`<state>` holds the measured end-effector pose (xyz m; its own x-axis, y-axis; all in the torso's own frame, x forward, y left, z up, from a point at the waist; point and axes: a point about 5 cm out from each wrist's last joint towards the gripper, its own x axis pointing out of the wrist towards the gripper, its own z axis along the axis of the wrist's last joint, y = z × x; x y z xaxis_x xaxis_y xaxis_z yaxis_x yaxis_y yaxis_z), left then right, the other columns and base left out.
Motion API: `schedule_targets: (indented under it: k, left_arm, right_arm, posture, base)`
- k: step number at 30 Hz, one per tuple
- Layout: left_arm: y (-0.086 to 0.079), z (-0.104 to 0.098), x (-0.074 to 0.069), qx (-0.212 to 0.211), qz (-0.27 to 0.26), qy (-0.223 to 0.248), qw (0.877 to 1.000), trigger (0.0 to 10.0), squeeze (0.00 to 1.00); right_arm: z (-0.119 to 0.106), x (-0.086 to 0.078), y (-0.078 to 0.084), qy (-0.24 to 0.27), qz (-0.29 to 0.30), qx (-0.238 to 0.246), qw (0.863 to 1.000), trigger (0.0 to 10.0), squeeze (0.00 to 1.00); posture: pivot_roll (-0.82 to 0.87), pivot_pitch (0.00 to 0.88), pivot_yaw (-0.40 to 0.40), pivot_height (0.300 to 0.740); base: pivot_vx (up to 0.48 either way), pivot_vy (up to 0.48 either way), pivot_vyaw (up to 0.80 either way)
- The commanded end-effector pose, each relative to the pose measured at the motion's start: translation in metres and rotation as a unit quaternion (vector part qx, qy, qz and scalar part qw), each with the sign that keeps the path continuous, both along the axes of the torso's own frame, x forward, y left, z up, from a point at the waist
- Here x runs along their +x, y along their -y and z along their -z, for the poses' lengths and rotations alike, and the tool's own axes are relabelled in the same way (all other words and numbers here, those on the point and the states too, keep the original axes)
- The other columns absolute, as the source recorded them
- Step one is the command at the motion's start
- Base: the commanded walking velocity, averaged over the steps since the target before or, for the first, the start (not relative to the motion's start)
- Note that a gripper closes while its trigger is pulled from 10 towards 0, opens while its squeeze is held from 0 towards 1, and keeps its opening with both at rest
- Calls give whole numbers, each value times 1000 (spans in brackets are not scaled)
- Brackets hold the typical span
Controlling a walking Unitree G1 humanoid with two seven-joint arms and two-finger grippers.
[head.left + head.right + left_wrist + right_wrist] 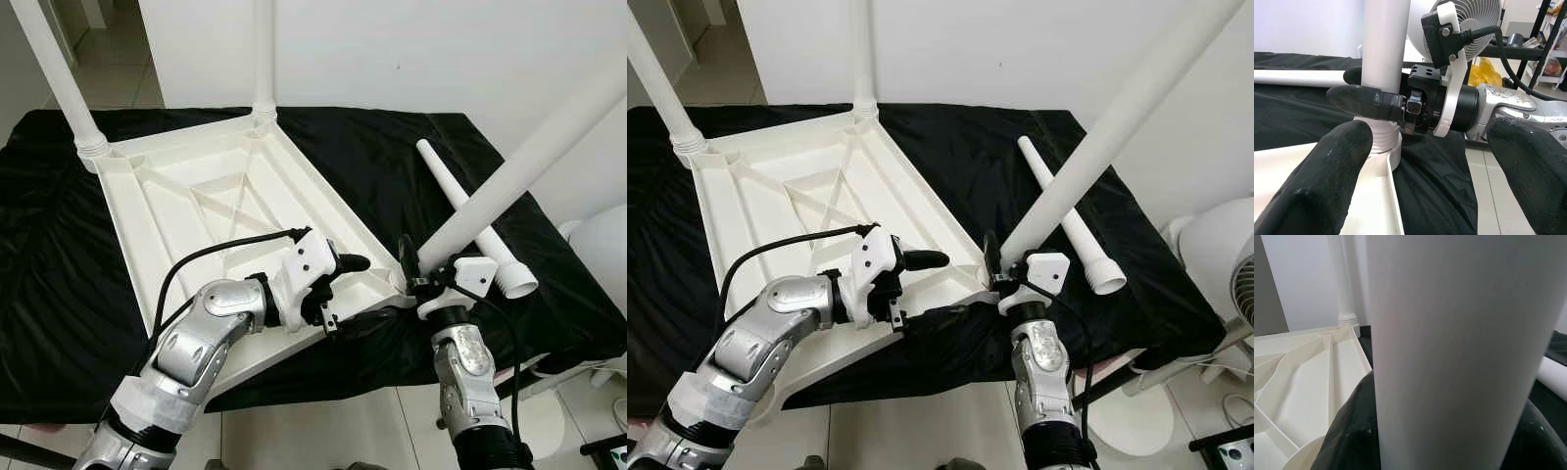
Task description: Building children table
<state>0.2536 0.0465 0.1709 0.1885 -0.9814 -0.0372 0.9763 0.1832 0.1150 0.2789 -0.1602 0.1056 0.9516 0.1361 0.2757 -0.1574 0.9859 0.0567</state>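
While the third leg goes in: the white tabletop (pixel 225 211) lies upside down on a black cloth (pixel 392 166) in the middle of the frame, so its corner sockets face up.
Fitted legs: two already stand in the far corners, one at upper left (pixel 54 73), one at top centre (pixel 263 59).
Right gripper (pixel 409 272): clenched around a third leg (pixel 529 157) just above its ribbed base, at the near right corner; the leg leans toward the upper right, probably so its foot can be steered into the socket.
Left gripper (pixel 345 294): fingers spread and holding nothing, hovering above the tabletop's near edge just left of that corner, likely ready to steady it.
Spare leg (pixel 470 215): lies loose on the cloth at right, behind the held one.
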Motion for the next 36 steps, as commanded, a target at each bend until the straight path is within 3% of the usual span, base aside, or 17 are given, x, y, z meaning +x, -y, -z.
schedule_targets:
  k: [1, 7, 16, 24, 31, 33, 36]
  left_arm:
    - [2, -2, -2, 1, 8, 3, 1000, 10000, 0]
    - [3, -2, -3, 1, 11, 3, 1000, 10000, 0]
    - [3, -2, -3, 1, 12, 4, 1000, 10000, 0]
    - [3, -2, -4, 0, 11, 5, 1000, 10000, 0]
    - [2, -2, -4, 0, 7, 6, 1000, 10000, 0]
    - [2, -2, -5, -1, 6, 5, 1000, 10000, 0]
    - [3, -2, -5, -2, 5, 5, 1000, 10000, 0]
  right_arm:
    - [22, -5, -7, -62, -16, -13, 998, 10000, 0]
    - [27, 9, 1, -133, -21, -37, 990, 10000, 0]
    - [23, 14, 3, -145, -50, -56, 987, 10000, 0]
    - [27, 13, 8, -165, -40, -51, 984, 10000, 0]
    - [23, 12, 1, -152, 18, -26, 988, 10000, 0]
    - [17, 14, -5, -141, 92, 13, 986, 10000, 0]
    - [13, 17, -11, -141, 134, 33, 980, 10000, 0]
  posture:
    - [35, 0, -37, 740]
    - [32, 0, -38, 740]
    - [29, 0, -40, 740]
    - [35, 0, -46, 740]
    - [39, 0, -51, 740]
    - [37, 0, -54, 740]
    - [37, 0, -55, 740]
  base:
    - [0, 0, 0]
    - [0, 0, 0]
    - [0, 0, 0]
    - [0, 0, 0]
    - [0, 0, 0]
    - [0, 0, 0]
    - [0, 0, 0]
